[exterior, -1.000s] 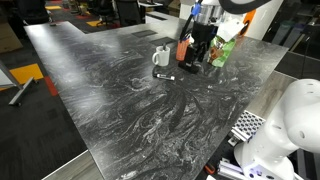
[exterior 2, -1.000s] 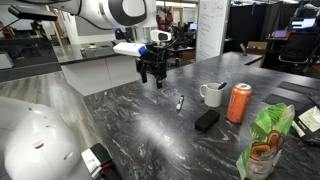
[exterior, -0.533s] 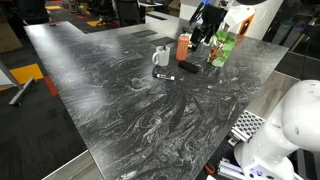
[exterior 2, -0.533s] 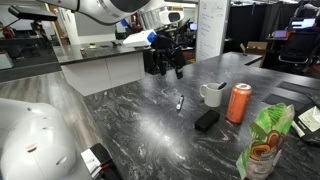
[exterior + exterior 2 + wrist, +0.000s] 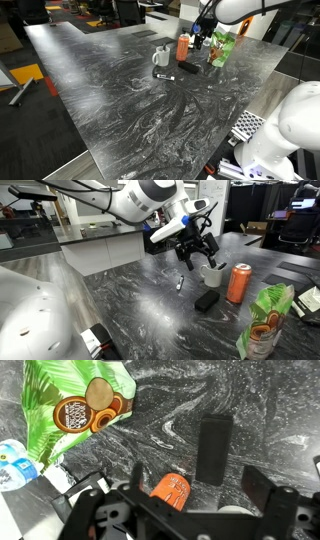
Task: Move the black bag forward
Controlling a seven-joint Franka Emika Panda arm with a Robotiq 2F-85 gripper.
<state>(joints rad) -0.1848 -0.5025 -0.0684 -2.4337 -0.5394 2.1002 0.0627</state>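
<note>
Dark marbled counter [image 5: 130, 310], office behind: the end effector [image 5: 200, 264] is hanging open and empty above the black bag; the bag is lying flat just beside the white mug, its long axis crossing the finger line in the wrist view.

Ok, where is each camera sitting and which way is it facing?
An exterior view: by the white robot body, looking along the table to the black bag at its far end.
An exterior view: near the green bag, facing the arm and open gripper by the white mug.
Wrist view: looks down; fingers at bottom, black bag beyond.
All share black bag, green bag, orange can.
</note>
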